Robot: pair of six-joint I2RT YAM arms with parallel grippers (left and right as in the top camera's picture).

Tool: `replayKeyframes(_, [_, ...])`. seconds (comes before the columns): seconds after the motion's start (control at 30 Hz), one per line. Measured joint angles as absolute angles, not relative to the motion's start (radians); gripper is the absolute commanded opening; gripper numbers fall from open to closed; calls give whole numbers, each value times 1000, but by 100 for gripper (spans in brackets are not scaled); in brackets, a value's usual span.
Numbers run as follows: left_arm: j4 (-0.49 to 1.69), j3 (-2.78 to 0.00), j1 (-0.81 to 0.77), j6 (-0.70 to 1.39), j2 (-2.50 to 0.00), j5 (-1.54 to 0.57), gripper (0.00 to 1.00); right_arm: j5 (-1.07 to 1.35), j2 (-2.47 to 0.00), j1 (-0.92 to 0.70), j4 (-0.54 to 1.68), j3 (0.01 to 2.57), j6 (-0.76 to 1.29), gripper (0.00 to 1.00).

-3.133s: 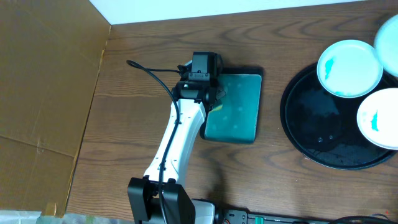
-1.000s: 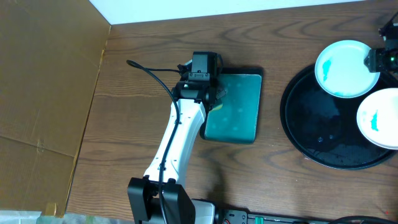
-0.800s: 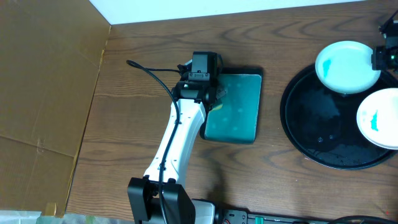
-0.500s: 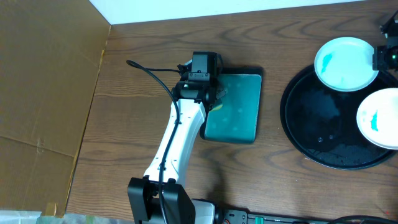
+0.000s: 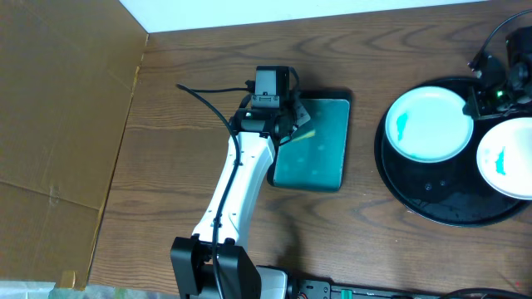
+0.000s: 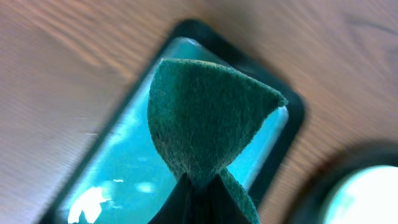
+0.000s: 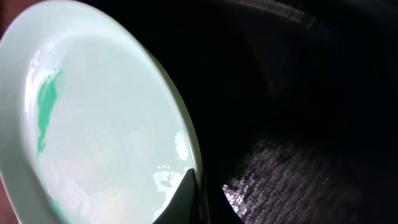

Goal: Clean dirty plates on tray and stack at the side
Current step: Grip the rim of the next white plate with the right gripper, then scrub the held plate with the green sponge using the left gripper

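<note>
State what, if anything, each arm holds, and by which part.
The left gripper pinches the green scouring pad by one end; the right gripper grips a smeared plate by its rim.

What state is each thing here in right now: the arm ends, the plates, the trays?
left tool: shut on green scouring pad
green scouring pad: pinched at one end, above the small rectangular tray
small rectangular tray: teal inside
right tool: shut on held plate
held plate: gripped by rim, teal smear
second plate: smeared, on round black tray
</note>
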State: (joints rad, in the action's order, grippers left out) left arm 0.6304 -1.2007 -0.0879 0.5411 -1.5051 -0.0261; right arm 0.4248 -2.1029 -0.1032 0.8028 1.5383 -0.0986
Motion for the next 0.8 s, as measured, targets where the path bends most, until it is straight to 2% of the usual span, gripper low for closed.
replayKeyframes(0.13, [595,-1201,-123,541,-1505,-122,7,370,-2103,-123,815,1526,-110,1])
replayKeyframes(0.33, [530,-1201,-262,553,-1534,-176,7,342,-2103,-130,813,1477,-114,1])
replayKeyframes(0.8, [118,-1200,-574,607,-1803,-205,7,341,-2087,-130,764,1427,-112,1])
